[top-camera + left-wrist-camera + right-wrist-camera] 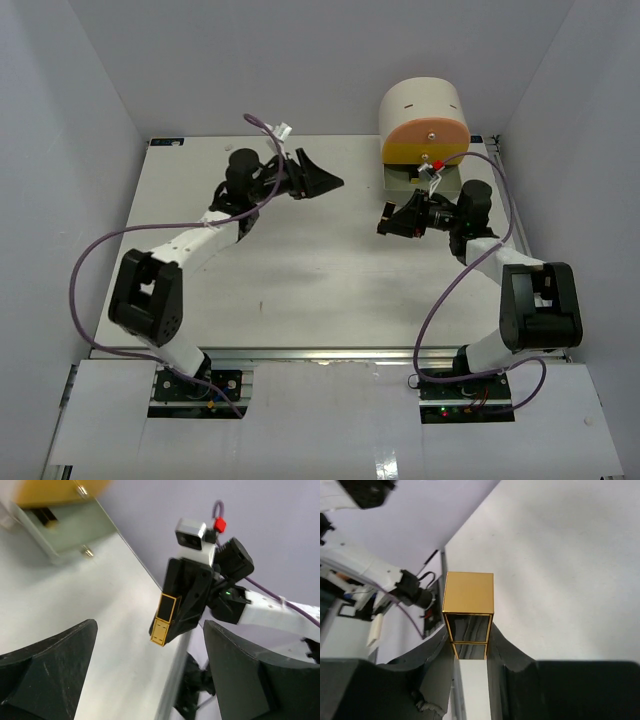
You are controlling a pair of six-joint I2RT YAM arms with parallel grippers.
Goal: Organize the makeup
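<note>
Pinching a black-and-gold lipstick tube (468, 615), the right gripper (390, 222) hangs before the drawer unit (425, 120). The left gripper (322, 181) gapes wide, empty.

The square black-and-gold lipstick tube (468, 615) sat clamped in the right gripper (470, 642), its gold end jutting outward.

Top camera looks down; wrist views share table (300, 270).

A pale grey table (320, 270) carries a round cream drawer unit (420, 105) at its far right corner, with one grey drawer (412, 180) apparently pulled open.
</note>
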